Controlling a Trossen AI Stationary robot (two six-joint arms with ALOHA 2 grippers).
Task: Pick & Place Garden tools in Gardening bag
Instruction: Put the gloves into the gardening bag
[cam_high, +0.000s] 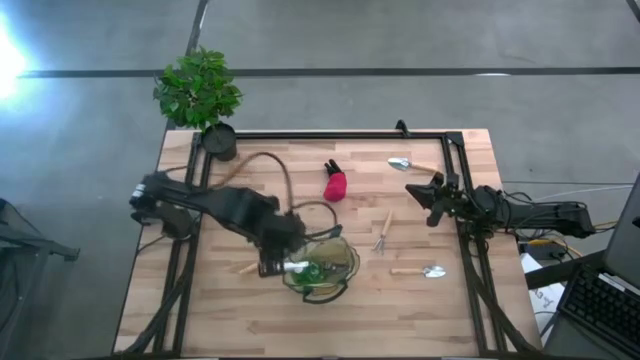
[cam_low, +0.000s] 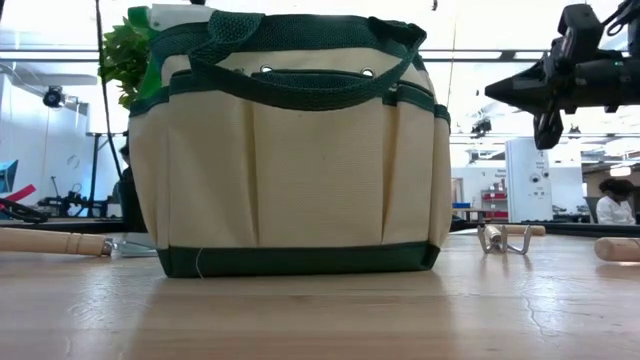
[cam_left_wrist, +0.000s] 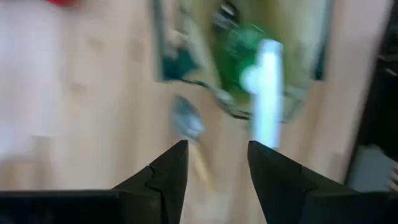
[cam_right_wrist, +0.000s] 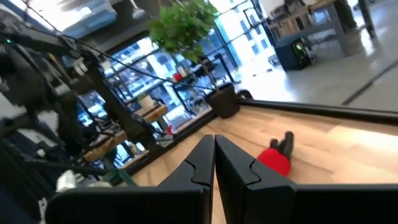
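The gardening bag (cam_high: 322, 266) is seen near the front middle of the surface (cam_high: 240, 310), with a green-and-white piece (cam_high: 303, 267) already lying in its mouth. The left gripper (cam_high: 272, 262) is held just beside the bag's left edge, its fingers parted and nothing between them. In the left wrist view a trowel (cam_left_wrist: 189, 134) is seen on the boards ahead of those fingers, next to the bag, though motion blur hides its detail. Its handle appears to run roughly towards the gripper, so this is judged the nearest tool for that arm.

The right gripper (cam_high: 432, 198) is parked at the right side, its fingers pressed together and empty. Nearer to it are two trowels, one at the back (cam_high: 410, 164) and one at the front right (cam_high: 424, 271), and one hand rake (cam_high: 382, 234) lying lengthwise front to back. One red-and-black item (cam_high: 334, 183) is seen behind the bag. One potted plant (cam_high: 200, 92) stands at the back left corner.
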